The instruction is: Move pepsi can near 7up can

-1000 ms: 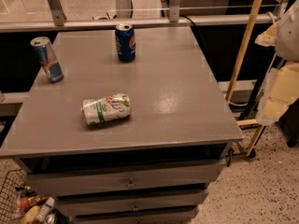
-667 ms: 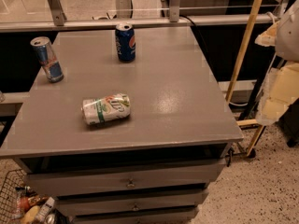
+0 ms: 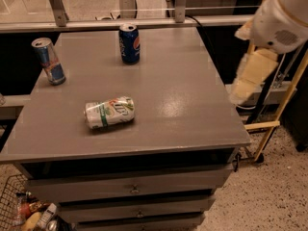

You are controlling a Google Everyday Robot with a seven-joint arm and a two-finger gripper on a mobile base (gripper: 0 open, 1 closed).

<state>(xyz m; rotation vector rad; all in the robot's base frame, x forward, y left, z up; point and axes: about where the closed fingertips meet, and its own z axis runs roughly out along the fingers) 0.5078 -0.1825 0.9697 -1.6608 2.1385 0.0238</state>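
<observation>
The gripper [image 3: 248,78] — off the table [image 3: 192,81]'s right edge, fully open — should be centred about the upright pepsi can [image 3: 129,43] so it is not tipped.

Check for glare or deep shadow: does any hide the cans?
Camera view: a soft glare patch lies on the table right of the 7up can, touching no can; the pepsi can is evenly lit; the claw hangs beyond the table's right edge, lit brightly.
</observation>
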